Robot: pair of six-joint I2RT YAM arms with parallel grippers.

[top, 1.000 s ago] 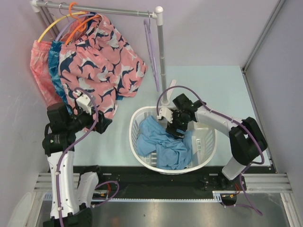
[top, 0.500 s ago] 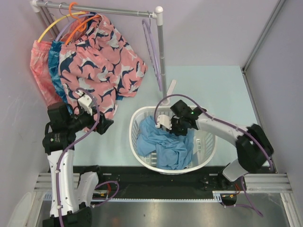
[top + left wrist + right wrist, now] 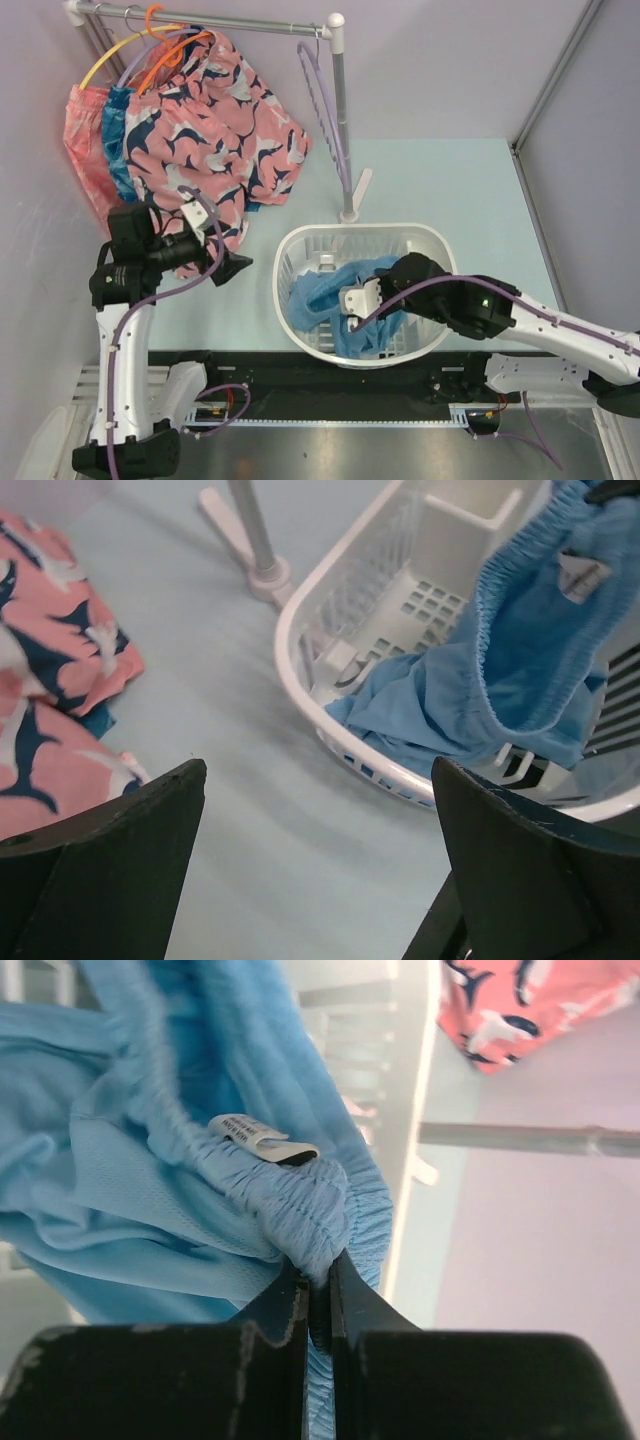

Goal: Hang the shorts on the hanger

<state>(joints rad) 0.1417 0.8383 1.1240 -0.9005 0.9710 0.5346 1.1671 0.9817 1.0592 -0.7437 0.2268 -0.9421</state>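
Observation:
The light-blue shorts [image 3: 318, 292] lie in the white basket [image 3: 300, 238]; their elastic waistband [image 3: 300, 1200] is pulled up above the rest of the cloth. My right gripper [image 3: 318, 1265] is shut on that waistband beside a white label, and from above it [image 3: 356, 300] sits over the basket's near half. The shorts [image 3: 520, 630] hang bunched in the left wrist view. My left gripper [image 3: 236, 268] stands open and empty left of the basket, over the table [image 3: 318, 772]. The lavender hanger [image 3: 324, 90] hangs from the rail's right end, behind the basket.
Pink patterned shorts [image 3: 215, 120] and teal shorts [image 3: 120, 160] hang on orange and yellow hangers at the rail's left. The rack's upright pole [image 3: 343, 130] stands just behind the basket, its foot [image 3: 265, 575] on the pale table. Walls close in left and right.
My right gripper went from open to shut on the shorts' waistband, and the arm rose and turned over the basket, lifting the cloth. The left gripper shifted slightly right.

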